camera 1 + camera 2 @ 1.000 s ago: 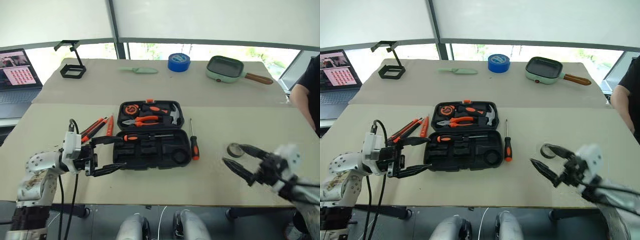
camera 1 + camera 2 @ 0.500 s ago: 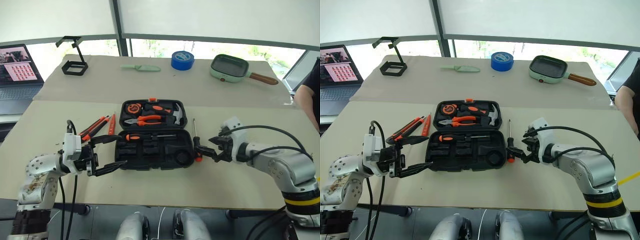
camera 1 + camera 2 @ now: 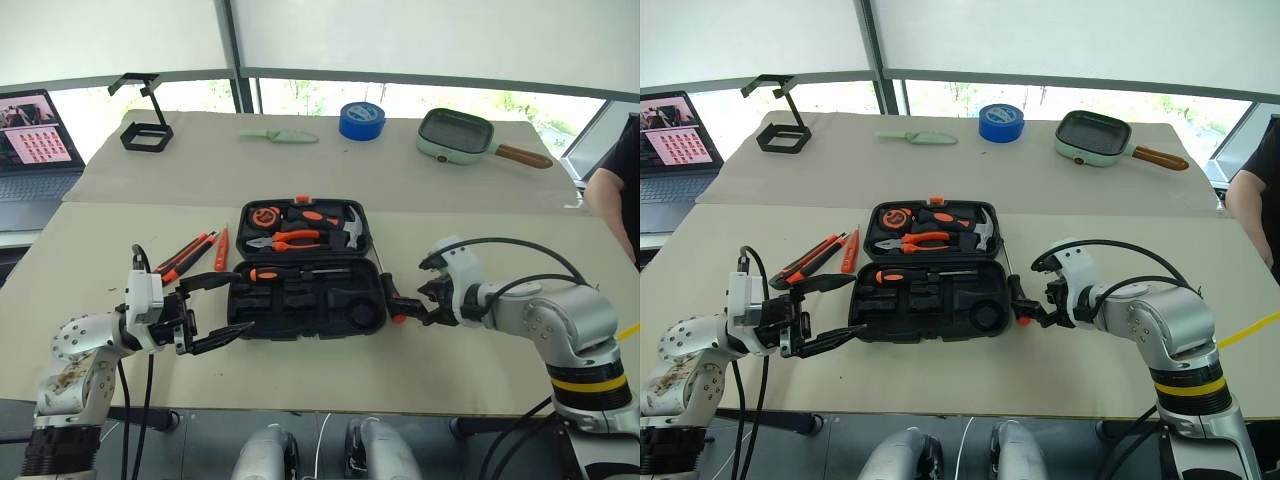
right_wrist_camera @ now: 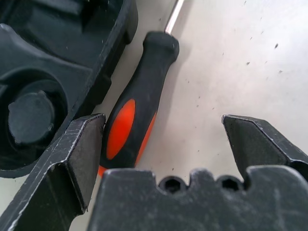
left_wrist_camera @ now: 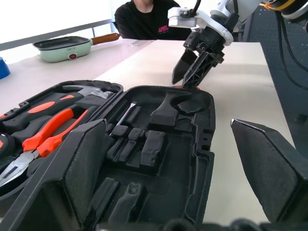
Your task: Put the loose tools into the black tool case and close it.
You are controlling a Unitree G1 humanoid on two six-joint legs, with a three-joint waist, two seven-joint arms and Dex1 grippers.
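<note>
Tabletop: right gripper (image 3: 1032,309) spread wide, straddling screwdriver (image 4: 134,108); left gripper (image 3: 215,310) wide, empty.

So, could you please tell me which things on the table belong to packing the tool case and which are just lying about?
Job:
- black tool case, open
- screwdriver between the right gripper's open fingers
- loose tools left of the case

Lying about:
- blue tape roll
- pale green knife
- green pan
- black wire stand
- laptop

matt black plastic tool case (image 3: 305,298)
</note>
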